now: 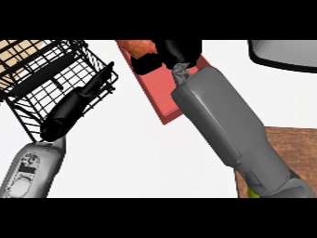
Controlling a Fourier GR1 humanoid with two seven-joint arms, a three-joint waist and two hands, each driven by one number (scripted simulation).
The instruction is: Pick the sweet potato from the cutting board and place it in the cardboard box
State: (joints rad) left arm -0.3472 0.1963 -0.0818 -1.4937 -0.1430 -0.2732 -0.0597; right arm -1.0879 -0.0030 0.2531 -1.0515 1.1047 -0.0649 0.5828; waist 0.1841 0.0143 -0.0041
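Observation:
The orange-red sweet potato (136, 46) lies at the far end of the red cutting board (162, 95), at the top middle of the head view. My right hand (178, 50) is on it, with fingers and thumb curled round its right end, which they hide. The right forearm runs down to the lower right. My left hand (68, 110) is open, its fingers straight against the front of a black wire basket (34, 69) at the upper left. No cardboard box shows plainly; only a tan surface (15, 48) appears behind the basket's wires.
A grey rounded container (291, 55) sits at the top right corner. A brown wooden slab (308, 155) lies at the lower right beside my right forearm. White counter (133, 153) stretches between the two arms.

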